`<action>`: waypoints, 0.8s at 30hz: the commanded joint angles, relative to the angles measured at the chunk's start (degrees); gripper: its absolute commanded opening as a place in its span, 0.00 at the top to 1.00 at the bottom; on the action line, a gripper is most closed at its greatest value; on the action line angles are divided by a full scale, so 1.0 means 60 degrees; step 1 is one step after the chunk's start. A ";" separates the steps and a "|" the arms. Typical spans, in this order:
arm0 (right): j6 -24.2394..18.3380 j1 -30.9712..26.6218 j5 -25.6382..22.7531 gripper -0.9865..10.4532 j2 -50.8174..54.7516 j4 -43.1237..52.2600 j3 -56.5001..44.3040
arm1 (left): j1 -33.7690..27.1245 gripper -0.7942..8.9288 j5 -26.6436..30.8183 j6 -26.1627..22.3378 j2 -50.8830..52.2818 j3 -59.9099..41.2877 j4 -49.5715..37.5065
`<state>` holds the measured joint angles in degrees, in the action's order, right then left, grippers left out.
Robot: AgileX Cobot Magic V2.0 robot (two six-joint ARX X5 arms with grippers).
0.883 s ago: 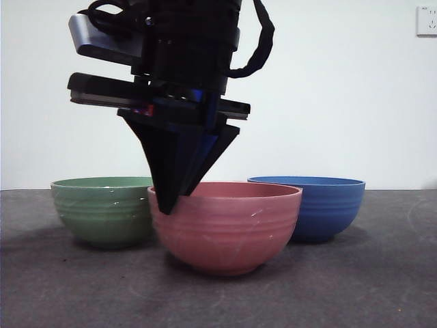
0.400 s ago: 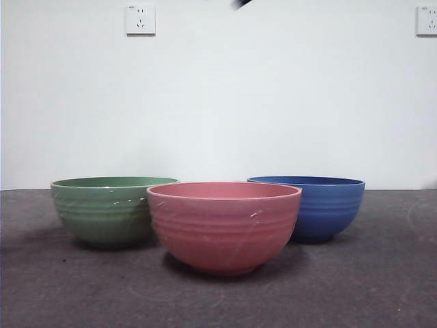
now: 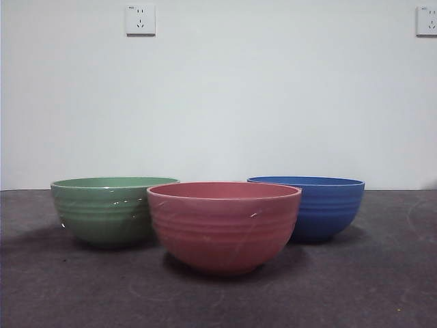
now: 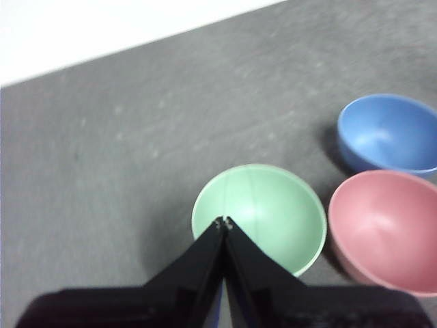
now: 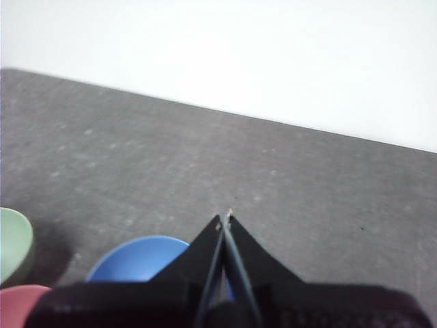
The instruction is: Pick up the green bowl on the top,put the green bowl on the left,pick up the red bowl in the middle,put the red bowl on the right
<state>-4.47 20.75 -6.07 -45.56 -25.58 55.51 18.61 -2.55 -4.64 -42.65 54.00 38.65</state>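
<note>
Since both the left hand (image 4: 224, 223) and the right hand (image 5: 226, 217) are pinched together empty above the worktop (image 3: 382, 287), check placement: the green bowl (image 3: 106, 210) sits left of the red bowl (image 3: 224, 225), but the blue bowl (image 3: 321, 208) sits on its right.

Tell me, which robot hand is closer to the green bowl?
Left. The left end effector hangs shut above the green bowl. The right end effector is shut too, over by the blue bowl, with the green one off at its picture's edge.
</note>
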 commanded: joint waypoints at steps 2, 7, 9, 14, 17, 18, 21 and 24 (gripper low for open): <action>0.0058 -0.0153 0.0018 0.92 0.1581 0.0994 -0.1909 | -0.0310 0.93 -0.0018 0.0590 0.1406 -0.1778 -0.0852; 0.0933 -0.0149 -0.0084 0.91 0.2186 0.0849 -0.2371 | -0.0364 0.92 0.0135 0.0627 0.2047 -0.2455 -0.0838; 0.1206 -0.0146 -0.0240 0.91 0.2182 0.0743 -0.2371 | -0.0364 0.92 0.0135 0.0623 0.2040 -0.2455 -0.0652; 0.1195 -0.0146 -0.0291 0.91 0.2157 0.0550 -0.2368 | -0.0364 0.92 0.0131 0.0637 0.2007 -0.2455 -0.0466; 0.1195 -0.0146 -0.0302 0.91 0.2157 0.0386 -0.2368 | -0.0364 0.92 0.0135 0.0637 0.2007 -0.2455 -0.0470; 0.1195 -0.0146 -0.0302 0.91 0.2160 0.0368 -0.2368 | -0.0364 0.92 0.0135 0.0637 0.2007 -0.2455 -0.0466; 0.1195 -0.0146 -0.0302 0.91 0.2160 0.0357 -0.2368 | -0.0364 0.92 0.0131 0.0637 0.2007 -0.2455 -0.0470; 0.1195 -0.0146 -0.0302 0.91 0.2157 0.0353 -0.2368 | -0.0233 0.92 0.0197 0.0637 0.2200 -0.2455 -0.0412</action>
<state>2.00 19.86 -7.68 -32.71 -23.77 41.60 16.95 -1.76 -1.39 -30.13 39.53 36.21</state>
